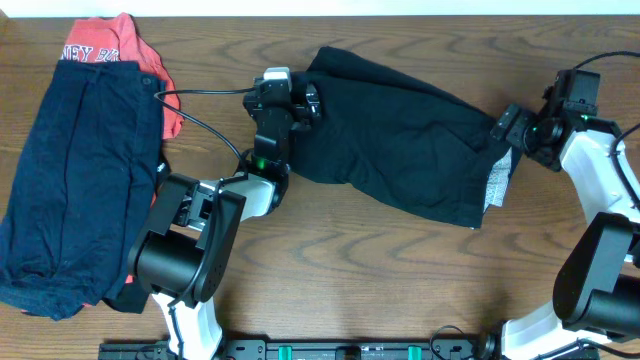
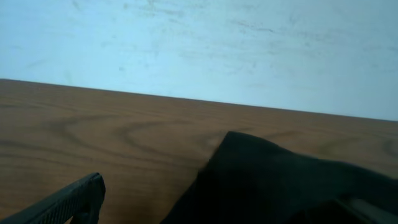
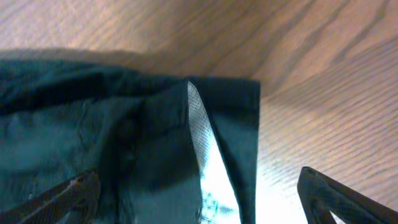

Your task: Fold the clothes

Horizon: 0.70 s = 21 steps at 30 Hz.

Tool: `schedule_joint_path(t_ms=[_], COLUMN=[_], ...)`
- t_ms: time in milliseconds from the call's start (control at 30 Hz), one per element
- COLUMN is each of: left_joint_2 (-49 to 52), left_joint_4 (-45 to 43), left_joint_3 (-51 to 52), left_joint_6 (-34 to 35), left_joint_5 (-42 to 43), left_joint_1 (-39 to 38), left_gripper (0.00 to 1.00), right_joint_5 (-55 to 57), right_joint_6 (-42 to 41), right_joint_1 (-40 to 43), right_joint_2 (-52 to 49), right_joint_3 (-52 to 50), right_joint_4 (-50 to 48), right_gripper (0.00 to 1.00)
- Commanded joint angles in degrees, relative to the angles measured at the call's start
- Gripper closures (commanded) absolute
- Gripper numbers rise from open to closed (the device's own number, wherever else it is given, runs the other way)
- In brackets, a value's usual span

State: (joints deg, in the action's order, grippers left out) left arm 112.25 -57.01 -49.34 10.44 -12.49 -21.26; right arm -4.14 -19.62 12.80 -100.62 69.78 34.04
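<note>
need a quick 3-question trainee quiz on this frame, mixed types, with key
1. Multiple choice: what lies topmost at the table's left end? A) navy garment B) white towel C) grey sock
2. True or false: the right gripper is shut on the black garment.
3. Short answer: what peeks out from beneath the navy garment?
Key: 1 A; 2 false, its jaws stand wide open; 3 red garment.
</note>
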Motion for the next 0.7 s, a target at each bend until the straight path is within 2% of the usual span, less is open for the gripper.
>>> schedule_joint_path(t_ms=[0,167,333,500,667], left_joint_2=[-3.69,-11.28,-15.67,-15.45,-13.73], left_joint_4=[2.45,10.47,10.71,10.71,12.94], left_joint_3=[-1.2,-1.2,-2.32,-3.67,-3.67], left_joint_6=[-1.95,-5.9,-9.79,-10.64,-10.64], left_joint_5=[-1.68,-1.68,0.22,6.86,7.13], left_joint_1=[0.09,0.09,0.09,0.07,0.09], left_gripper=[0.02,0.02,0.02,0.02,0.02], right_joint_5=[-3.89,-5.31,-5.35,-5.33,-5.33], right_joint_6=[2.78,4.63,5.14,5.18,5.57], right_joint_1=[-0.13,-0.48,-1.7,-3.76,-6.34], right_joint_2=[3.8,11.21,17.22,18.21,17.46], right_joint_3=[2.23,2.67,2.67,2.64,2.64], right_joint_4=[2.1,5.88,7.37,8.24,8.61], right_gripper=[0.01,0.01,0.01,0.01,0.01])
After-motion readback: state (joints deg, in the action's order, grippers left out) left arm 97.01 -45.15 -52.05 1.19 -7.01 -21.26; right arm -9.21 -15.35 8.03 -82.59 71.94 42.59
